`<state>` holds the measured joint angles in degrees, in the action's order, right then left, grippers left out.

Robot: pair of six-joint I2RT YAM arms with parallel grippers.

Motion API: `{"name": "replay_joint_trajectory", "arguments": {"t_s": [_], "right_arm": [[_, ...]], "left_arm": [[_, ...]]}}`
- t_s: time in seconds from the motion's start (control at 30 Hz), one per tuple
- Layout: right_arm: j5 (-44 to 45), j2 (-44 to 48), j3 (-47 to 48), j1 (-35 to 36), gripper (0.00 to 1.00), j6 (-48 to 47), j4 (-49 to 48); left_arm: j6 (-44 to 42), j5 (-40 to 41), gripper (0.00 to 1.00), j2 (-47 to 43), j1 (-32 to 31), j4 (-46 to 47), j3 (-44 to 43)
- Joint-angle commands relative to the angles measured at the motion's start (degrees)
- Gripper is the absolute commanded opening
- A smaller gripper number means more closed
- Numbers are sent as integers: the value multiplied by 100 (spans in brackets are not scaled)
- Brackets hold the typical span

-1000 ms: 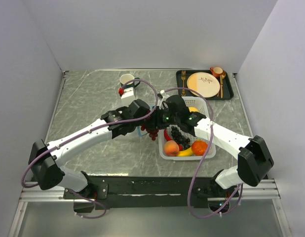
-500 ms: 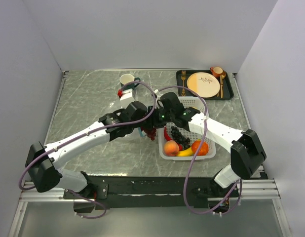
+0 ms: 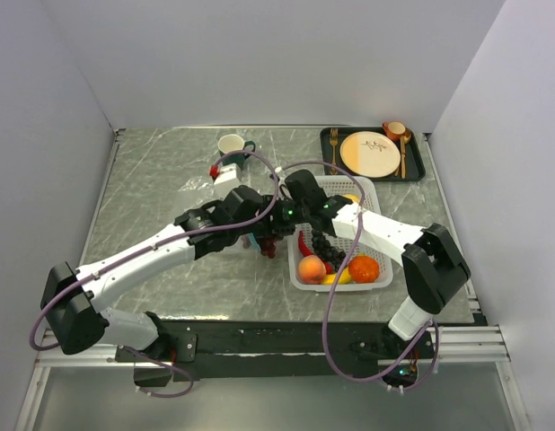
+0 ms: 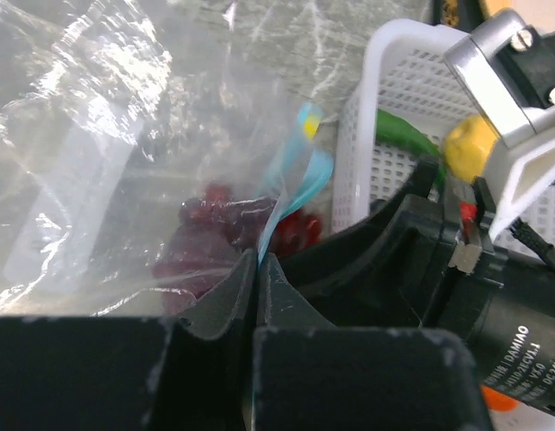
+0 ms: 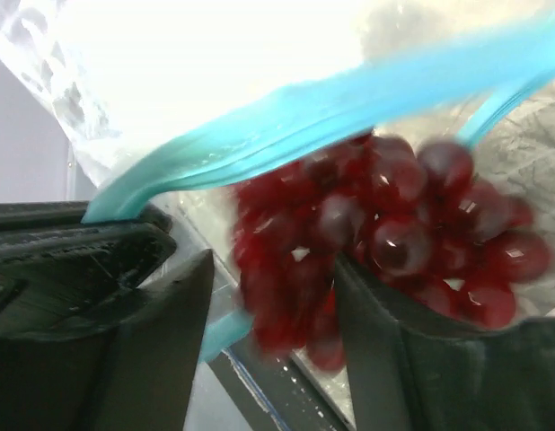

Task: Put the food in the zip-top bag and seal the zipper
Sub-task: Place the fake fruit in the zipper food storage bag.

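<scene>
In the right wrist view, grape bunch [image 5: 385,224] beside teal zipper [image 5: 349,99]

White plastic mesh basket [image 3: 358,285] on the grey marbled tabletop [image 3: 143,197], right of centre; inside it, round peach [image 3: 311,268] at the near left, round orange [image 3: 364,268] at the near right, yellow banana [image 3: 339,277] between them, yellow lemon [image 3: 351,198] at the far end; thin clear plastic bag [image 4: 89,153] just left of the basket, dark red grape bunch [image 5: 385,233] at its teal zipper strip [image 4: 294,189]; black tray [image 3: 418,171] behind the basket; dark green cup with a white inside [image 3: 231,144] left of the tray.
</scene>
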<state>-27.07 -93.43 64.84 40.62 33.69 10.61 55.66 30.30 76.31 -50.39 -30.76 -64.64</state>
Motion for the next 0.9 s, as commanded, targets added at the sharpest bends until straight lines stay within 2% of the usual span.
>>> {"name": "replay_joint_trajectory", "arguments": {"t_s": [0.0,0.17,0.3,0.4,0.5,0.6,0.63,0.67,0.87], "right_arm": [[166,404,-50,25,72,15,-578],[579,773,-235,-45,75,58,-526],[1588,1028,-226,-37,72,32,142],[1705,1274,-419,-37,65,111,354],[1459,1529,-770,-28,60,313,266],[1406,1599,-1087,16,46,480,275],[1293,1608,-1244,42,36,498,249],[1240,1608,-1306,77,33,533,248],[1168,1556,-1413,639,29,559,257]], "left_arm": [[138,-183,1,-90,-67,97,-92],[182,-139,1,85,-76,-52,-198],[340,-77,1,287,-76,-333,-172],[463,-86,1,402,-76,-413,21],[569,-112,1,498,-76,-422,241],[621,-113,1,621,-76,-448,408],[665,-112,1,665,-76,-492,435],[683,-130,1,726,-76,-527,452],[938,-156,1,938,-76,-677,672]]}}
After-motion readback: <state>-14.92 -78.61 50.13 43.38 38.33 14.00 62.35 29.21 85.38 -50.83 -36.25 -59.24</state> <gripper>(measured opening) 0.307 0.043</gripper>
